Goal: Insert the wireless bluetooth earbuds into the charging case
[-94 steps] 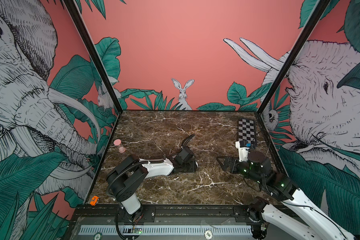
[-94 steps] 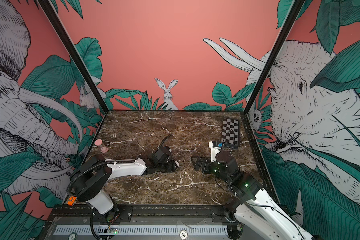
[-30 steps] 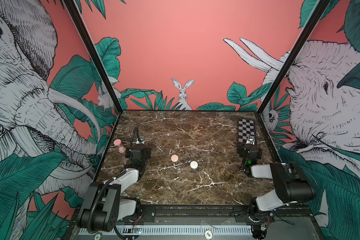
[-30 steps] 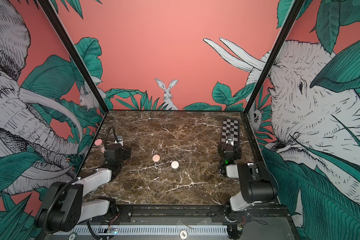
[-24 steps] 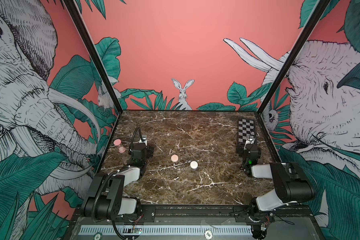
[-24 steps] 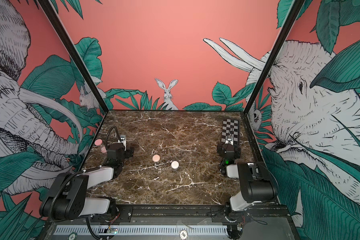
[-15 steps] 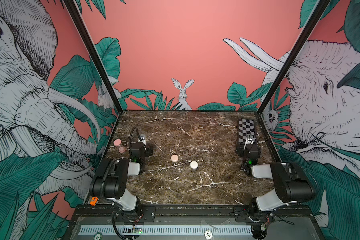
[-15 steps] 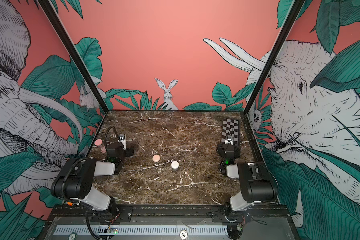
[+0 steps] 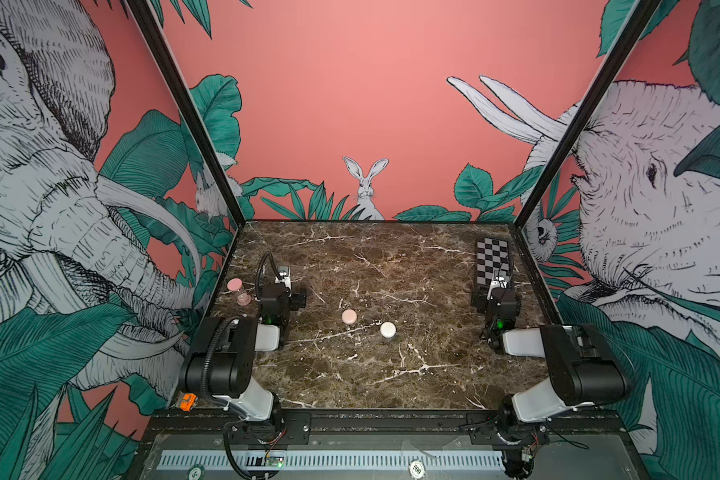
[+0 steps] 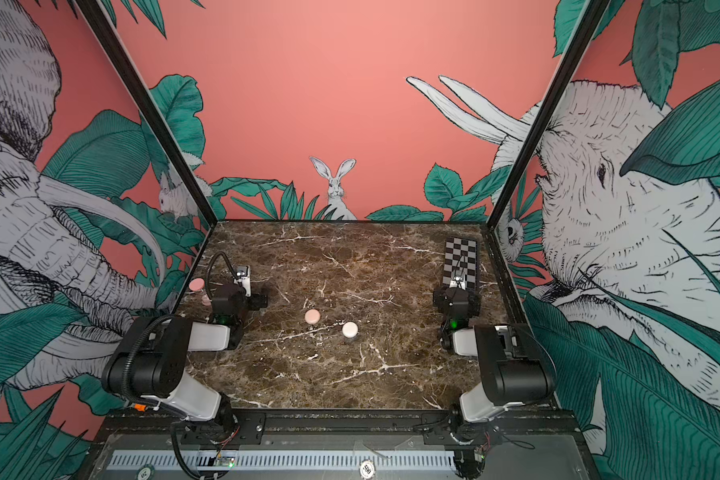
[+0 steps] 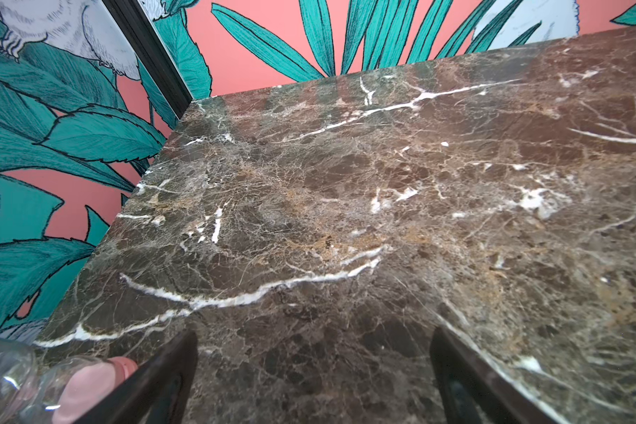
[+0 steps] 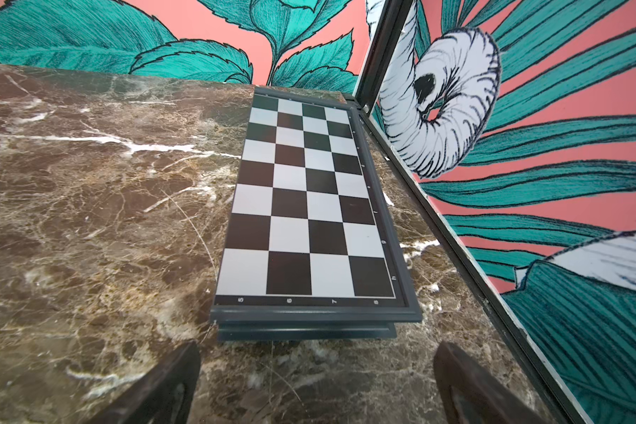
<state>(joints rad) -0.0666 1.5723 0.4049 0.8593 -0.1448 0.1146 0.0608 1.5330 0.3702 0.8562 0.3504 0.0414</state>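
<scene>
The left pincer [image 11: 311, 337] and right pincer [image 12: 318, 348] gaped wide, empty, at opposite sides of the dark veined marble worktop [image 9: 391, 395]; a round pink case [image 9: 349, 316] and round white case [image 9: 388, 329] sat between them.

The bench [image 9: 391, 374] is dark brown marble with white veins. Near its middle sit a pink round case [image 9: 349, 316] and a white round case [image 9: 388, 329], close but apart. A folded chessboard [image 9: 491, 262] lies along the far right edge. A clear, pink-capped vessel [image 9: 235, 285] stands at the left edge.
</scene>
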